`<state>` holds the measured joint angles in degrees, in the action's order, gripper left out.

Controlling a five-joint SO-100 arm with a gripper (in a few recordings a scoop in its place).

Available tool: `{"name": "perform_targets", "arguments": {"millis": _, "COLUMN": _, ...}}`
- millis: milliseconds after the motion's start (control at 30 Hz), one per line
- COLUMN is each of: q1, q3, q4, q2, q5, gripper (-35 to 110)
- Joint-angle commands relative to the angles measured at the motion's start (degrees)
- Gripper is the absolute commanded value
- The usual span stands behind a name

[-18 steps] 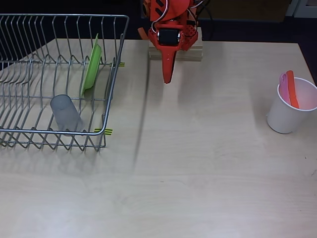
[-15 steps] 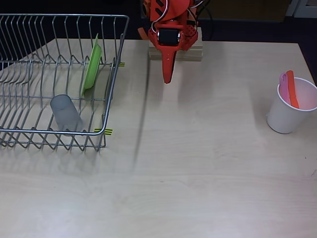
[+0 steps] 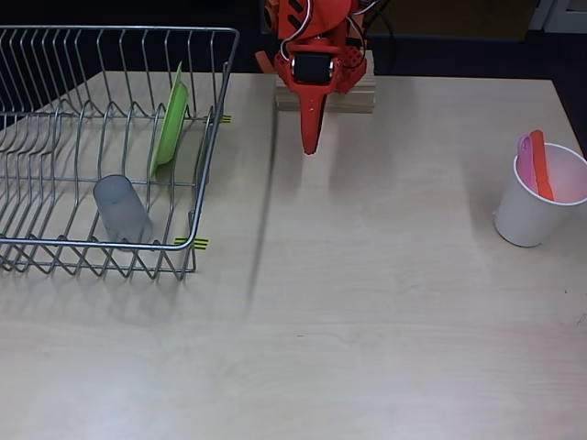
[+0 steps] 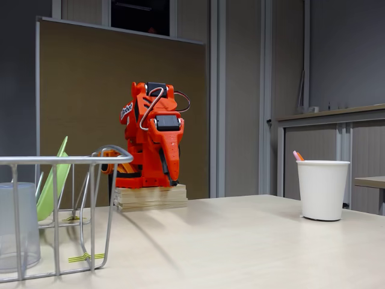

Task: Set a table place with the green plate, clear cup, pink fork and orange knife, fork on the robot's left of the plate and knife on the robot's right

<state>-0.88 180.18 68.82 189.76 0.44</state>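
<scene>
The green plate [image 3: 170, 124] [image 4: 53, 179] stands on edge in the wire dish rack [image 3: 55, 252] [image 4: 60, 161] at the left. The clear cup [image 3: 122, 209] [image 4: 18, 226] stands upside down in the rack's front part. At the right, the pink fork [image 3: 526, 160] [image 4: 295, 155] and the orange knife [image 3: 541, 165] [image 4: 299, 157] stick up out of a white paper cup [image 3: 537, 206] [image 4: 322, 189]. My red gripper [image 3: 310, 145] [image 4: 174, 177] hangs folded over the wooden base block [image 3: 353, 99] [image 4: 150, 197], pointed tip down, shut and holding nothing, far from every item.
The pale wooden table [image 3: 367, 321] [image 4: 240, 241] stretches wide between the rack and the paper cup. The table's right edge runs close behind the paper cup. A brown partition panel [image 4: 90, 90] stands behind the arm.
</scene>
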Motion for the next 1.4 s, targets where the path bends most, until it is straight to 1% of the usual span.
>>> {"name": "perform_targets", "arguments": {"millis": 0, "q1": -0.88, "q3": -0.18, "q4": 0.79, "q2": 0.79, "q5": -0.7, "gripper": 0}}
{"name": "perform_targets", "arguments": {"millis": 533, "q1": -0.88, "q3": -0.18, "q4": 0.79, "q2": 0.79, "q5": -0.7, "gripper": 0}}
{"name": "perform_targets", "arguments": {"millis": 633, "q1": -5.01, "q3": -0.18, "q4": 0.7, "q2": 0.53, "q5": -0.7, "gripper": 0}}
{"name": "perform_targets", "arguments": {"millis": 733, "q1": -4.66, "q3": -0.88, "q4": 1.32, "q2": 1.14, "q5": -11.25, "gripper": 0}}
{"name": "perform_targets", "arguments": {"millis": 833, "q1": -2.37, "q3": -6.86, "q4": 2.81, "q2": 0.44, "q5": -15.12, "gripper": 0}}
{"name": "perform_targets", "arguments": {"millis": 933, "q1": -0.35, "q3": -15.91, "q4": 4.04, "q2": -5.19, "q5": -16.44, "gripper": 0}}
{"name": "perform_targets", "arguments": {"millis": 1067, "q1": 1.93, "q3": -32.34, "q4": 6.06, "q2": -19.34, "q5": -15.38, "gripper": 1}}
{"name": "perform_targets", "arguments": {"millis": 1133, "q1": 3.08, "q3": -41.04, "q4": 7.47, "q2": -27.07, "q5": -21.36, "gripper": 1}}
{"name": "perform_targets", "arguments": {"millis": 1167, "q1": 3.87, "q3": -45.35, "q4": 8.0, "q2": -30.85, "q5": -22.41, "gripper": 1}}
{"name": "perform_targets", "arguments": {"millis": 1267, "q1": 7.12, "q3": -57.57, "q4": 9.14, "q2": -41.48, "q5": -20.57, "gripper": 3}}
{"name": "perform_targets", "arguments": {"millis": 1300, "q1": 8.35, "q3": -60.56, "q4": 8.96, "q2": -44.03, "q5": -17.31, "gripper": 4}}
{"name": "perform_targets", "arguments": {"millis": 1333, "q1": 9.49, "q3": -62.93, "q4": 8.26, "q2": -45.97, "q5": -10.63, "gripper": 6}}
{"name": "perform_targets", "arguments": {"millis": 1367, "q1": 10.55, "q3": -64.95, "q4": 8.0, "q2": -47.81, "q5": -1.67, "gripper": 8}}
